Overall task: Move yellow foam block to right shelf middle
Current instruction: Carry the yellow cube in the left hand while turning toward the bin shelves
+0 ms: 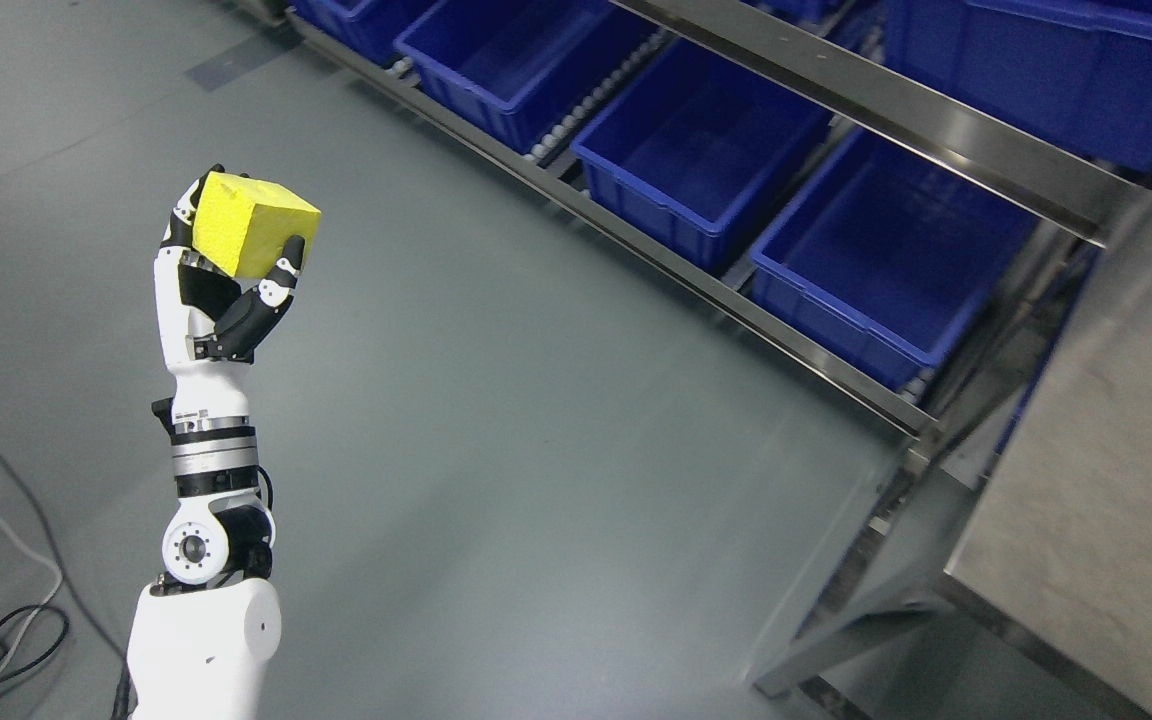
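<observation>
Clearly the yellow foam block (254,233) sits high in the left hand (221,285), fingers clamped on its sides, the left one reaching up to about its top. Soft foam could tip or squeeze out during the carry. Far to the hand's right run the shelf rail (896,105) and blue bins (886,255); a wide swing across might clip that rail.

Matt, porous yellow foam block (251,228) sits in the glossy white-and-black plastic robot hand (221,290), while smooth blue plastic bins (696,150) rest on a brushed metal shelf (836,85), beside a dull, scuffed steel bench (1116,480) and a smooth grey floor (496,450).
</observation>
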`<state>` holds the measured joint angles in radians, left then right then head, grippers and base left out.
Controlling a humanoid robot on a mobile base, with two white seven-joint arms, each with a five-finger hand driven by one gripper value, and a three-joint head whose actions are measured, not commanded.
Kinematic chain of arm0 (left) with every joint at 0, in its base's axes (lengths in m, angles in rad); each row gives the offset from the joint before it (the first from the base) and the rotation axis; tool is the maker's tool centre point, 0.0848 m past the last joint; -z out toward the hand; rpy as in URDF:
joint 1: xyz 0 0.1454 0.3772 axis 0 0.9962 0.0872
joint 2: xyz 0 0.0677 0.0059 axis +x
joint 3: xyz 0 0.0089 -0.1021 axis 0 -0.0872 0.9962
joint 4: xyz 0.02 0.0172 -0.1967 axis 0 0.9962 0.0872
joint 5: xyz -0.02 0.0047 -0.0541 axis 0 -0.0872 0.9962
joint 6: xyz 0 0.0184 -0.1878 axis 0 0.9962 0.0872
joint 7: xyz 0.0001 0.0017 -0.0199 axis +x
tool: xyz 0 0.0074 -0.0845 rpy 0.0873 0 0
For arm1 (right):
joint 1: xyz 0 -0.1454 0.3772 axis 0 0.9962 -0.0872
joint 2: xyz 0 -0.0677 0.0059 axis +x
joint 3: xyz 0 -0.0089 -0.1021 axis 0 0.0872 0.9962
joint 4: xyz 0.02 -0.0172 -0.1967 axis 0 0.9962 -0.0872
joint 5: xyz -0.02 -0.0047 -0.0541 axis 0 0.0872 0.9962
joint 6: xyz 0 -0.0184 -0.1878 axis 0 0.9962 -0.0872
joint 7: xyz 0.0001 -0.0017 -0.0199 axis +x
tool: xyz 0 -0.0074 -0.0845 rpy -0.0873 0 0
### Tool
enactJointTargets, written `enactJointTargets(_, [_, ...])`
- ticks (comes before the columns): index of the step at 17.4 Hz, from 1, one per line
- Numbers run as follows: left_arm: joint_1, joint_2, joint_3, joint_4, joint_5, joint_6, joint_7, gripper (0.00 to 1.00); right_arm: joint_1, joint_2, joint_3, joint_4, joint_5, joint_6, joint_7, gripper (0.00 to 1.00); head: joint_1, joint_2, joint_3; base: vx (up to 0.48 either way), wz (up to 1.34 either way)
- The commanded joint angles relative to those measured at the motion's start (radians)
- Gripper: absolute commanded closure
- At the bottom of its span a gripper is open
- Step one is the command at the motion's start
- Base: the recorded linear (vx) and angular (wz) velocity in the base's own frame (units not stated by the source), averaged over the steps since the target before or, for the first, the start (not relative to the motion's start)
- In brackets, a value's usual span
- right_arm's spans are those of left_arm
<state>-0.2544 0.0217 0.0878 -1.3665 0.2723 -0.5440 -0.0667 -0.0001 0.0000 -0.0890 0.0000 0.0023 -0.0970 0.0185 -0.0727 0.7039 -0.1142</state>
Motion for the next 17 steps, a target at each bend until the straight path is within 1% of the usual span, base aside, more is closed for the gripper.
enactJointTargets(1, [0.014,0.040,0.036,-0.019,0.001,0.007,-0.001,0.62,-0.003,-0.017,0.000,-0.017,-0.002,0.000,0.000,0.00,0.0000,0.000,0.000,0.090,0.88])
enactJointTargets(7, [0.017,0.034,0.035,-0.023,-0.001,0.007,-0.001,0.62,-0.003,-0.017,0.000,-0.017,-0.002,0.000,0.000,0.00,0.0000,0.000,0.000,0.141,0.84])
enactJointTargets(12, [0.017,0.031,0.035,-0.023,-0.001,0.012,-0.001,0.62,-0.003,-0.017,0.000,-0.017,-0.002,0.000,0.000,0.00,0.0000,0.000,0.000,0.217,0.75])
enactJointTargets(17, [0.033,0.007,0.029,-0.039,-0.001,0.015,0.001,0.62,-0.003,-0.017,0.000,-0.017,-0.002,0.000,0.000,0.00,0.0000,0.000,0.000,0.255,0.41])
